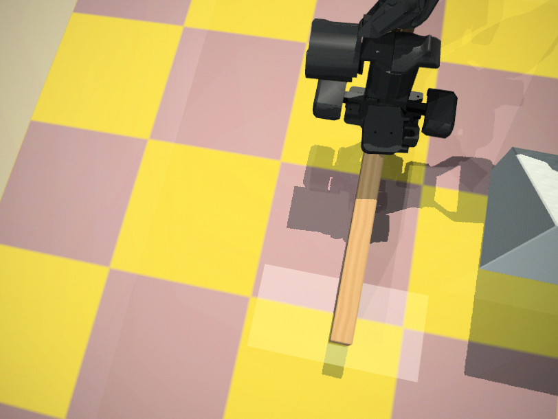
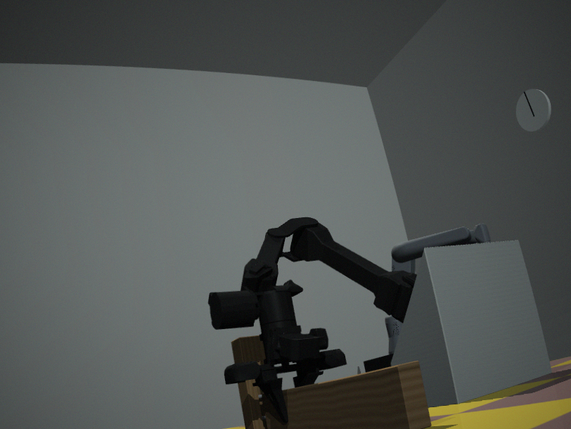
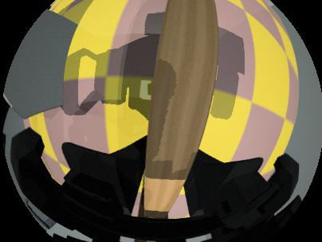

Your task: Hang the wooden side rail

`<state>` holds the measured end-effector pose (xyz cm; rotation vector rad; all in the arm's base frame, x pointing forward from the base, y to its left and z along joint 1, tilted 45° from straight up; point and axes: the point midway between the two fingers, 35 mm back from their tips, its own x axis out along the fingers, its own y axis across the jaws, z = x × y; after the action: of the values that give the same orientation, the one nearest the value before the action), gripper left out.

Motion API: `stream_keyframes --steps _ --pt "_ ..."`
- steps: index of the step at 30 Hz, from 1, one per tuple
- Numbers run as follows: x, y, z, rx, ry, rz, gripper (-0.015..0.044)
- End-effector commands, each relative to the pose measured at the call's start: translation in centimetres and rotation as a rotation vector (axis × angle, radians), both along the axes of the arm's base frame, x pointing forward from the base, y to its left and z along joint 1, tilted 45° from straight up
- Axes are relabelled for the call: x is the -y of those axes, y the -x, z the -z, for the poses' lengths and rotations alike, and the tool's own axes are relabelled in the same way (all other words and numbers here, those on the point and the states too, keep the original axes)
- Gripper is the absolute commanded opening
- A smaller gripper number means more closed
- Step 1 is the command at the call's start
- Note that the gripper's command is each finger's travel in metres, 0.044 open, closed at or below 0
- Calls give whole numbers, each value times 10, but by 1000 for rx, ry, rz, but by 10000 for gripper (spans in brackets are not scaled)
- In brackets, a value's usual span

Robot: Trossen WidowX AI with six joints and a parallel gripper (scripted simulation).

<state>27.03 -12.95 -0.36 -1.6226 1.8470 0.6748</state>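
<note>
Checkered yellow-and-pink surface [image 1: 135, 202] carries the long wooden rail's [image 1: 354, 266] far end, black claw [image 2: 272, 392] clamped on it near the brown post [image 2: 247, 355]; hooking and release remain

The black arm [image 2: 341, 265] is reaching out from its base, folding at the elbow and dropping the wrist straight downward. The gripper [image 2: 276, 399] is pointing down, its fingers clamping the wooden side rail [image 1: 356, 252] near one end.

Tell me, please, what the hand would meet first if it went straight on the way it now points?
The hand points down and is already shut on the wooden rail, so the rail comes first; beyond it probably the checkered table, though depth is unclear.
</note>
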Motion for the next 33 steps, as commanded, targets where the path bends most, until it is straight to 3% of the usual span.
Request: stream_keyframes --steps 1,33 --pt "-2 0 -1 -8 2 -11 0" --pt "-6 -1 -5 -8 1 -11 0"
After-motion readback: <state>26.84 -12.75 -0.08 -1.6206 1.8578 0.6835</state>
